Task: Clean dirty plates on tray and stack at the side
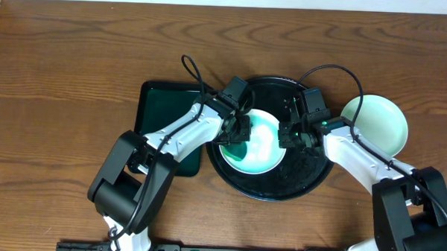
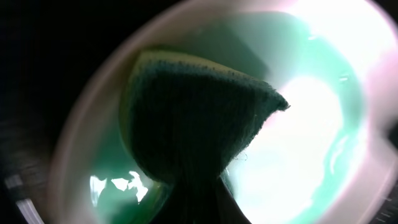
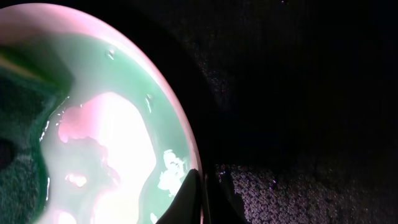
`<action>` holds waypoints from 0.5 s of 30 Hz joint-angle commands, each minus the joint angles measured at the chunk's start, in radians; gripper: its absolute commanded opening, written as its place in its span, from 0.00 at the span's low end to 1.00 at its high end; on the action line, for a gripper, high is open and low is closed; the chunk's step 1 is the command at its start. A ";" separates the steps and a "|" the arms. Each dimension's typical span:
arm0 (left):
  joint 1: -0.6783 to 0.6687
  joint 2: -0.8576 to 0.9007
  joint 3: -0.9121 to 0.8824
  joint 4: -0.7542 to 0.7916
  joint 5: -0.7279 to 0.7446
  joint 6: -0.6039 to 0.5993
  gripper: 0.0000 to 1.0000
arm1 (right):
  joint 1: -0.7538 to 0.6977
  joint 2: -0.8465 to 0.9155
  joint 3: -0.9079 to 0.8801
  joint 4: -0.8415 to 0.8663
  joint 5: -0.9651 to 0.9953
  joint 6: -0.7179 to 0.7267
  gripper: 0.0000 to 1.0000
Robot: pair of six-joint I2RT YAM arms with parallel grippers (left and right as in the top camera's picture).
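A mint green plate [image 1: 264, 145] lies on the round black tray [image 1: 311, 169]. My left gripper [image 1: 237, 133] is shut on a green sponge [image 1: 236, 150] and presses it onto the plate's left part. In the left wrist view the sponge [image 2: 199, 118] covers the wet, shiny plate [image 2: 311, 137], and the fingers [image 2: 196, 202] show only as a dark shape. My right gripper [image 1: 289, 135] is shut on the plate's right rim; its fingers [image 3: 204, 196] pinch the edge of the plate [image 3: 112, 124] above the tray [image 3: 298, 93]. A second pale plate [image 1: 376, 123] sits on the table to the right of the tray.
A dark green rectangular tray [image 1: 160, 112] lies just left of the black tray, partly under my left arm. Bare wooden table [image 1: 61, 75] surrounds everything. The sponge also shows at the left edge of the right wrist view [image 3: 22, 124].
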 commanded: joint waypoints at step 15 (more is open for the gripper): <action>-0.023 -0.274 0.003 0.018 0.046 0.003 0.07 | 0.018 0.006 -0.003 0.002 -0.025 0.002 0.01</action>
